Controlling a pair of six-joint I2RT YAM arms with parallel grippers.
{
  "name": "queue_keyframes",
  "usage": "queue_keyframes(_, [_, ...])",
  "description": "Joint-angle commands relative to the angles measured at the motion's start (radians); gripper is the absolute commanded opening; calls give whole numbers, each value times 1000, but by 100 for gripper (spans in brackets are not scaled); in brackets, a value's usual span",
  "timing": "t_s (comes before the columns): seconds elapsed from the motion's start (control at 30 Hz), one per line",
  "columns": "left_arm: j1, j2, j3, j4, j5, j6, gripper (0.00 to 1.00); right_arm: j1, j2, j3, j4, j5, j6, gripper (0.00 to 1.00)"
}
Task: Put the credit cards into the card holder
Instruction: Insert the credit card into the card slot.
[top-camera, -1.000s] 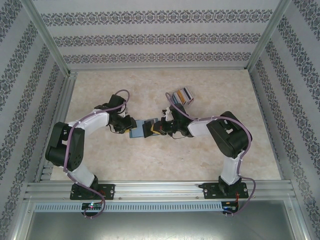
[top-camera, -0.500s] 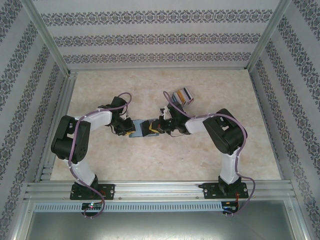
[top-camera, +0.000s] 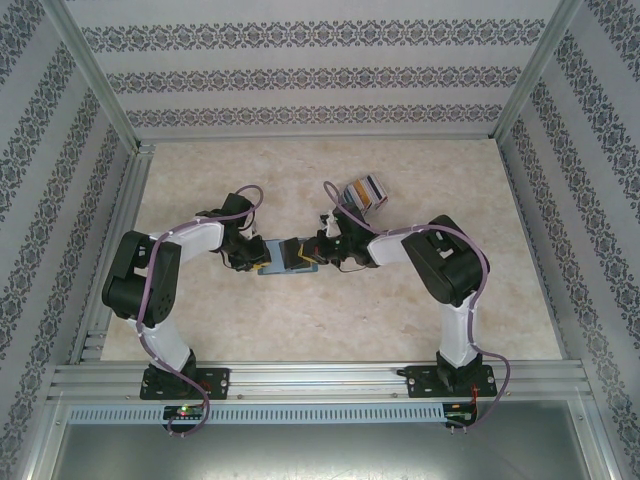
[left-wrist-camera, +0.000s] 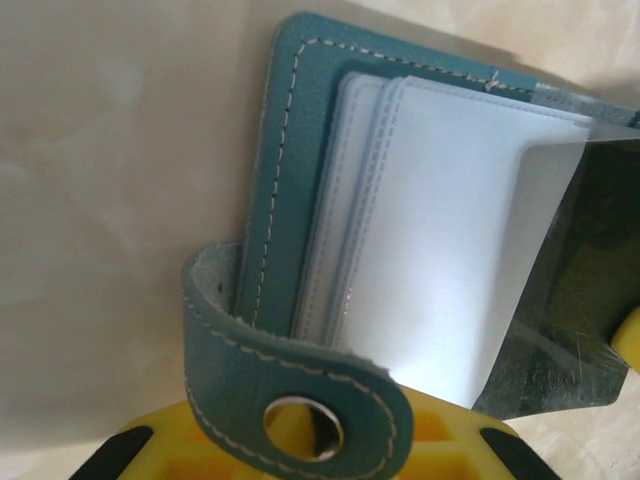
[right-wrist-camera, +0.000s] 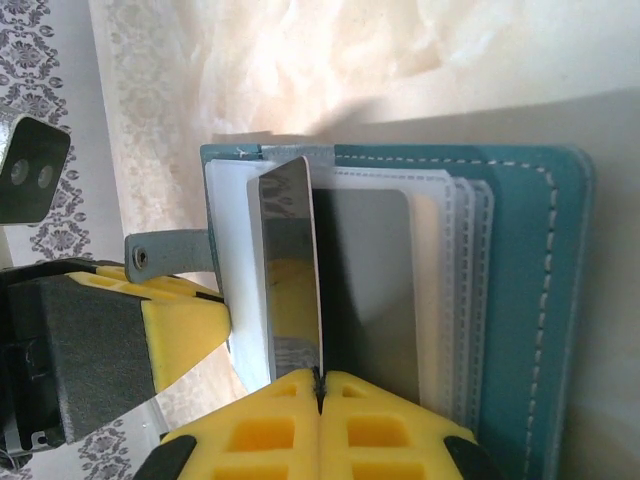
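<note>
The teal card holder (top-camera: 280, 267) lies open mid-table between both grippers, its pale sleeves (left-wrist-camera: 440, 230) fanned up. My left gripper (top-camera: 258, 256) is shut on the holder's left side, and the snap strap (left-wrist-camera: 300, 400) curls over its yellow fingers (left-wrist-camera: 440, 440). One of those fingers (right-wrist-camera: 185, 320) presses against the outer white sleeve. My right gripper (right-wrist-camera: 320, 378) is shut on a grey-silver credit card (right-wrist-camera: 290, 270), held on edge between the sleeves of the holder (right-wrist-camera: 520, 300). That card (left-wrist-camera: 580, 300) also shows in the left wrist view. The other credit cards (top-camera: 365, 190) lie fanned behind the right gripper (top-camera: 303, 253).
Patterned walls and aluminium rails (top-camera: 110, 250) enclose the pale marble table (top-camera: 440, 180). The arm bases are bolted to the near rail (top-camera: 320, 378). Bare tabletop surrounds the holder to the front and far right.
The left arm has lowered and its gripper has closed on the holder. The right gripper has shifted slightly left with the card.
</note>
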Motion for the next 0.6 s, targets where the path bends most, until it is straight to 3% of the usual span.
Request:
queue_keyframes(0.0, [8,21,-21,18,23,20,20,24,18,14,-16,70,-29,6])
queue_keyframes(0.33, [8,17,-40,44,38,9,20,96,-11,112,-240,184,-121,6])
queue_keyframes(0.57, [8,18,-41,50,49,6,20,129,28,176,-302,213,-131,8])
